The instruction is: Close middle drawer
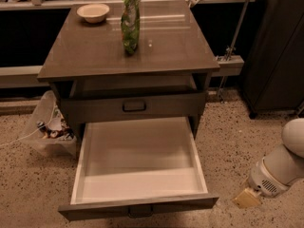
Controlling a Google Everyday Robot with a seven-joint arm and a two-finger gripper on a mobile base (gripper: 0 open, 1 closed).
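Observation:
The middle drawer [140, 158] of the grey-brown cabinet is pulled far out toward me. Its pale whitish inner box is empty. Its flat front [95, 209] runs along the bottom of the view, with the small dark handle [140, 212] at its centre. My gripper [247, 198], a tan tip on the white arm [284, 163], hangs over the floor at the lower right. It is right of the drawer's front right corner and apart from it.
The taller-fronted drawer [134, 106] above is shut. On the cabinet top [85, 51] stand a green bag [130, 18] and a pale bowl [93, 12]. A clear bin of clutter [47, 127] sits left of the cabinet. A dark cabinet [278, 46] stands at right.

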